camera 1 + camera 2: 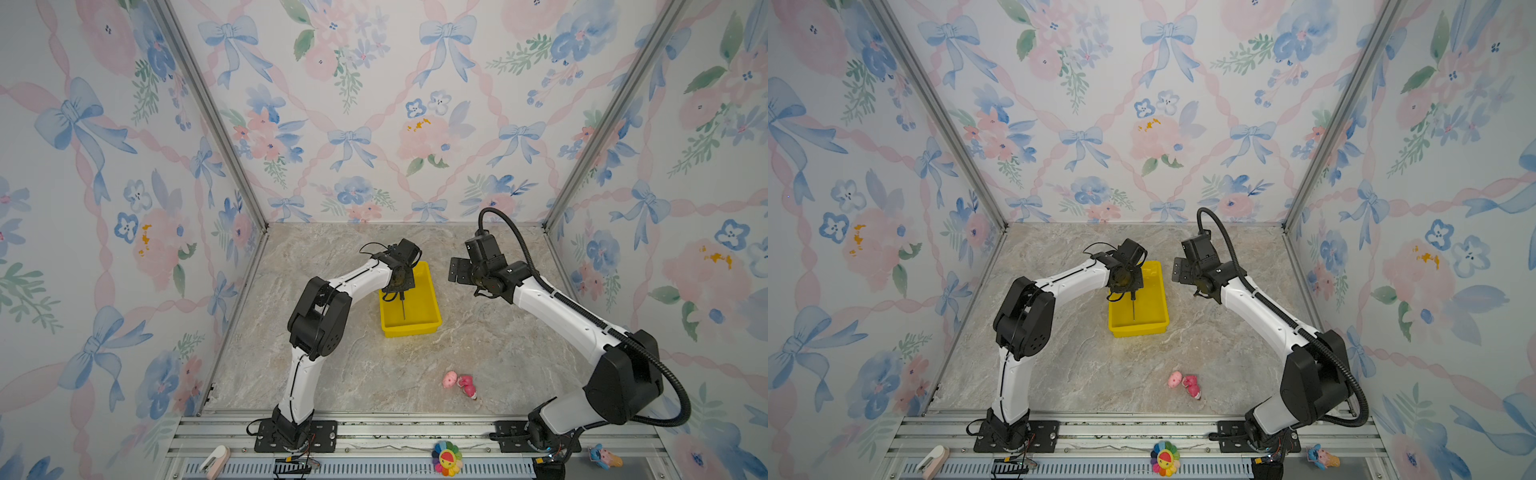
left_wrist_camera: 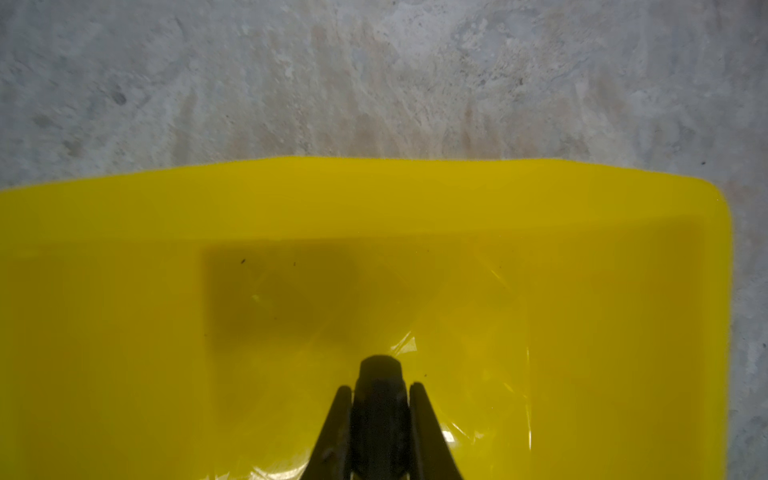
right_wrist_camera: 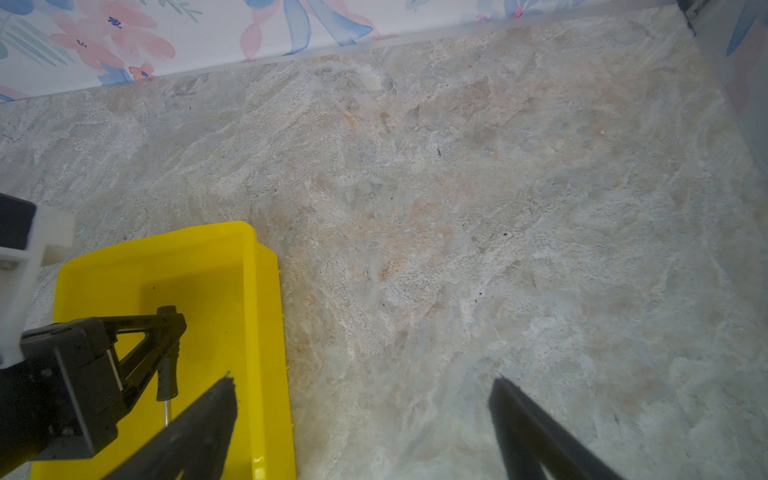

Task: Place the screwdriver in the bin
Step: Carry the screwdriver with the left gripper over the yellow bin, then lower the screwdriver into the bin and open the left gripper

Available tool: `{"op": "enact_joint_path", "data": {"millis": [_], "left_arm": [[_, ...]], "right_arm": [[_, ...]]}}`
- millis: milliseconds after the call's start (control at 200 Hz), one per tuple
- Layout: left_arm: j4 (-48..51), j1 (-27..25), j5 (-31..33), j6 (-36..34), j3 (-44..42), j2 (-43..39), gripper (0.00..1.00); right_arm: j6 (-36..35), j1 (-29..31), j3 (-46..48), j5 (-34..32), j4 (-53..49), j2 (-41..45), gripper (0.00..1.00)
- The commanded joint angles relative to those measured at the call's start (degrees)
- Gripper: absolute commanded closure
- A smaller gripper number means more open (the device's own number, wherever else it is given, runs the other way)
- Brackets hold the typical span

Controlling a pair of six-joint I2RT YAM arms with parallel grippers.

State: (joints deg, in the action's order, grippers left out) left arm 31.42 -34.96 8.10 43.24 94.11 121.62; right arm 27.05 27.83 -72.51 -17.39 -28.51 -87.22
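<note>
Here the left claw (image 2: 380, 386) hovers over the bin (image 1: 411, 330), gripping the screwdriver (image 3: 167, 374).

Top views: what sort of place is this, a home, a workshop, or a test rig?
Most likely a purpose-built robot recording booth: floral wallpaper panels framed by aluminium posts, a marble-look tabletop, and the left arm and right arm bolted to a front rail.

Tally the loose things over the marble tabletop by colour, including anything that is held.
Yellow: 1, the bin
Black-handled: 1, the screwdriver, clamped in the jaws of the left gripper above the bin floor
Pink: 1, the pink toy, counting its two touching parts as one piece
Total: 3
</note>
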Motion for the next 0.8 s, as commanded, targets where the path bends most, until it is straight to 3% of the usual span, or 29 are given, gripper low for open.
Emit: {"op": "enact_joint_path", "data": {"millis": [0, 520, 795], "left_arm": [[1.1, -0.2, 1.6, 1.5, 1.5, 1.7, 0.98], [1.1, -1.1, 3.3, 2.6, 1.4, 4.7, 0.93], [1.1, -1.2, 3.4, 3.0, 1.6, 4.4, 0.79]], "right_arm": [[0.4, -0.4, 0.3, -0.7, -0.6, 0.2, 0.03], [0.8, -1.4, 2.0, -1.1, 0.2, 0.7, 0.03], [0.8, -2.1, 3.0, -1.8, 0.1, 2.3, 0.03]]}}
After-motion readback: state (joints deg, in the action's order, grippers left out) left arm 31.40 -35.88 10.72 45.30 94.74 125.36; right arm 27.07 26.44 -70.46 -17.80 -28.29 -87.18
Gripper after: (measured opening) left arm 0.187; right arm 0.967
